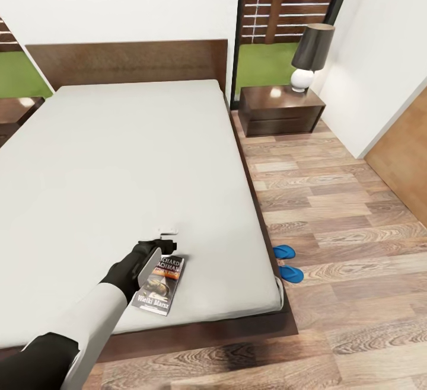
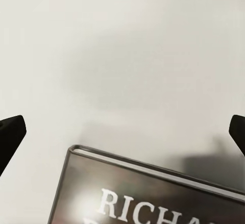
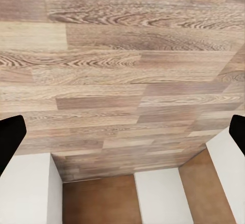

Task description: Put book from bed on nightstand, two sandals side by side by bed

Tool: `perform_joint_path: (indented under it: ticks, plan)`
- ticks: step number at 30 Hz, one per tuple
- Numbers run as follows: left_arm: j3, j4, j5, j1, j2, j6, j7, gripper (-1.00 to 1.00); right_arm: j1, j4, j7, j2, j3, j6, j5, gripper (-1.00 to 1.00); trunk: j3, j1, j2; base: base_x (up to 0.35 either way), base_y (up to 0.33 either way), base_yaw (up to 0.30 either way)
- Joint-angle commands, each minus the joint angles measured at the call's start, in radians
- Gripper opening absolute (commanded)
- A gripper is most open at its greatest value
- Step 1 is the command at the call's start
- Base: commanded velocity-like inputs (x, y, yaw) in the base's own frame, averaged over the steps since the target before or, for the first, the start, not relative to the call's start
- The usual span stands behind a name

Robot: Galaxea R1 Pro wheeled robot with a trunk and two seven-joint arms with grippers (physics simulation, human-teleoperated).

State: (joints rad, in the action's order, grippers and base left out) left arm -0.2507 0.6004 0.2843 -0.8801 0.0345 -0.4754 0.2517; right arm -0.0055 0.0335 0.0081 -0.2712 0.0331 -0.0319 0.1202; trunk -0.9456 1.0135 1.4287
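- Wood-plank floor (image 1: 332,212) lies nearest the camera in the head view, running along the foot and the right side of the bed (image 1: 118,159).
- Left gripper (image 1: 168,242) reaches out over the mattress near the bed's foot, its black wrist partly covering the book (image 1: 161,286). In the left wrist view both dark fingertips (image 2: 11,134) sit far apart at the frame's edges, so the claw is spread wide and holds nothing.
- That book lies flat on the pale-grey mattress close to the bed's foot-end right corner, cover up with white lettering showing; the left wrist view shows its top edge (image 2: 153,173) lying between the spread fingers.
- Right gripper (image 3: 122,134) looks down at bare plank floor, its two dark tips wide apart at the edges, open and empty.
- Two blue sandals (image 1: 287,262) rest on the floor just beside the bed's right edge near the foot, close together, partly hidden by the frame.
- Farther off, a dark-brown nightstand (image 1: 279,108) stands beside the headboard (image 1: 127,61), carrying a lamp (image 1: 308,55) with a dark shade.
- A black-framed window (image 1: 290,5) with a slatted fence stands behind it.
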Motion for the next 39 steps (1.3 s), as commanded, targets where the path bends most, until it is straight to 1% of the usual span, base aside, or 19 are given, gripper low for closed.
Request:
perform_joint_path:
  ticks: [1,21,39]
  plan:
    - [-0.005,0.001,0.011,0.0,-0.001,-0.003,0.009,1.0,-0.001,0.002,0.001,0.0,0.003,-0.003,0.007,1.0,-0.001,0.0,0.0,0.0,0.0,0.0]
    - [-0.008,0.001,0.01,0.0,-0.001,-0.003,0.009,1.0,-0.001,0.002,0.0,0.0,0.003,-0.003,0.007,1.0,-0.001,0.0,0.0,-0.001,0.0,0.0]
    - [-0.01,0.001,0.01,0.0,-0.001,0.011,0.009,1.0,-0.001,0.002,0.0,0.0,0.004,-0.003,0.007,1.0,-0.001,0.0,0.0,-0.054,0.0,0.0]
